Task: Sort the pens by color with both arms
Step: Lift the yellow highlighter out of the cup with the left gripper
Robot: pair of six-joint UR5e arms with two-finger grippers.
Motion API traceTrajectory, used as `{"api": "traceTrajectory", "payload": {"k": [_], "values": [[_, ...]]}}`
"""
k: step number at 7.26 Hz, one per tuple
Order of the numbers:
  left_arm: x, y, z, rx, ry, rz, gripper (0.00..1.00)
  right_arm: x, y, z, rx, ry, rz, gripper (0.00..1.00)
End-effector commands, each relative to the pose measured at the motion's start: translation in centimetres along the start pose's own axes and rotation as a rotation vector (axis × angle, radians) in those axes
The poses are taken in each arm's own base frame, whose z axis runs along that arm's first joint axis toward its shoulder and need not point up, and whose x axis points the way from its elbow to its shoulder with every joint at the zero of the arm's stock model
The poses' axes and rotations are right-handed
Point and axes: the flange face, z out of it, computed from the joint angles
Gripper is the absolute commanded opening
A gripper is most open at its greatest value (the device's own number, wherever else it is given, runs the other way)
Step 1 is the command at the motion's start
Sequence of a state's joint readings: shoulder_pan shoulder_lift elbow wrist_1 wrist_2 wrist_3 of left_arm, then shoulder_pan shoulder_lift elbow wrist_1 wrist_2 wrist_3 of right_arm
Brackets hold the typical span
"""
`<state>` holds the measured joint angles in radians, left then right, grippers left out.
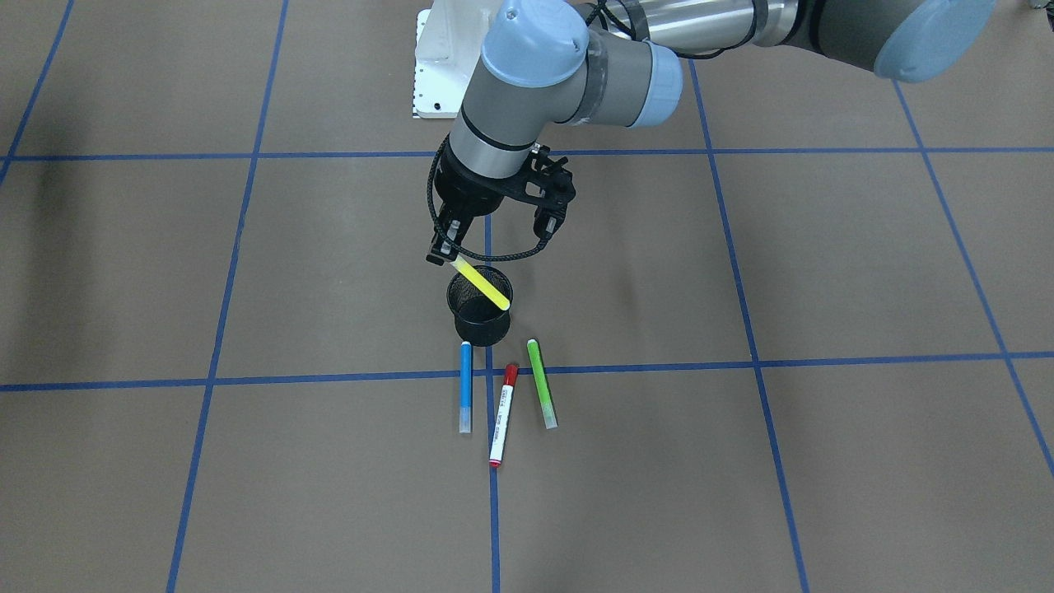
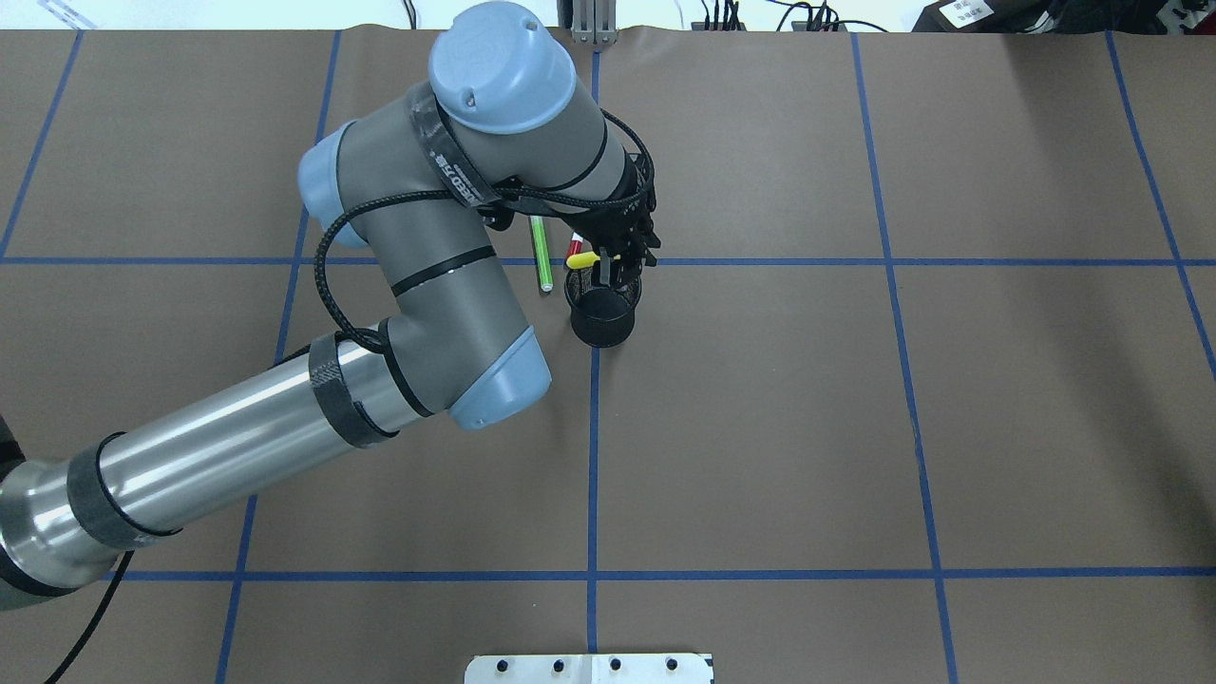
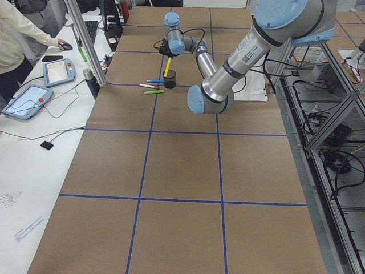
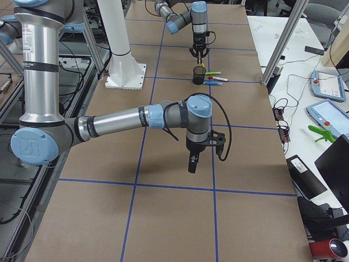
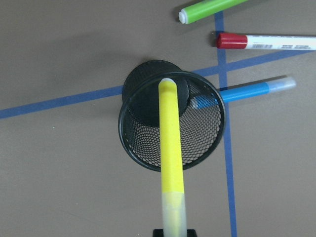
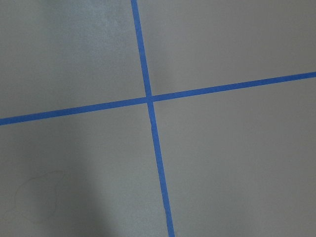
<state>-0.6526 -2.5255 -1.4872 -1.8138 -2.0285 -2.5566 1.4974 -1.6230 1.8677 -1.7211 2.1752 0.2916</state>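
While clamped shut on the pale cap of the yellow highlighter (image 1: 482,284), hangs over the black mesh cup (image 1: 482,329): so much for the left gripper (image 1: 445,255). Holds that pen tilted, coloured end down, at the cup's mouth (inside the rim or just above it, hard to tell). Sets the cup upright on a blue tape line, between the middle of the bench (image 1: 741,461) and its edge opposite the robot's base.

Lying flat just beyond the cup, toward that same edge, side by side and apart from each other:
- blue highlighter (image 1: 466,383), coloured end just beside the cup's foot
- green highlighter (image 1: 541,383), near the cup on the other side
- white-barrelled, red-capped marker (image 1: 503,416), between those two, across a tape line, red cap toward the cup

Hanging above bare bench toward the right end, well apart from the pens: right gripper (image 4: 192,164). Cannot tell whether open or closed.
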Motion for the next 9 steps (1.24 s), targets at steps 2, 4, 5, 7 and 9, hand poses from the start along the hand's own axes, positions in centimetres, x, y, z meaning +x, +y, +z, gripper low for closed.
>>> {"api": "traceTrajectory", "payload": {"k": [2,4,5,7,9], "values": [[1.1,-0.7,-3.7,0.044,0.033,0.318,0.00,0.2,0.0,-0.1,0.002,-0.002,0.007,1.00],[0.8,-3.1,-3.5,0.140,0.084,0.634,0.00,0.3,0.0,-0.2,0.002,-0.001,0.009,1.00],[0.4,-4.3,-3.1,0.156,0.070,0.779,0.00,0.3,0.0,-0.2,0.002,-0.001,0.009,1.00],[-0.5,-7.9,-1.2,0.226,0.103,0.944,0.00,0.4,0.0,-0.2,0.004,-0.002,0.011,1.00],[-2.0,-11.7,1.3,0.291,0.067,0.994,0.00,0.6,-0.1,0.0,-0.001,0.001,0.015,1.00]]}}
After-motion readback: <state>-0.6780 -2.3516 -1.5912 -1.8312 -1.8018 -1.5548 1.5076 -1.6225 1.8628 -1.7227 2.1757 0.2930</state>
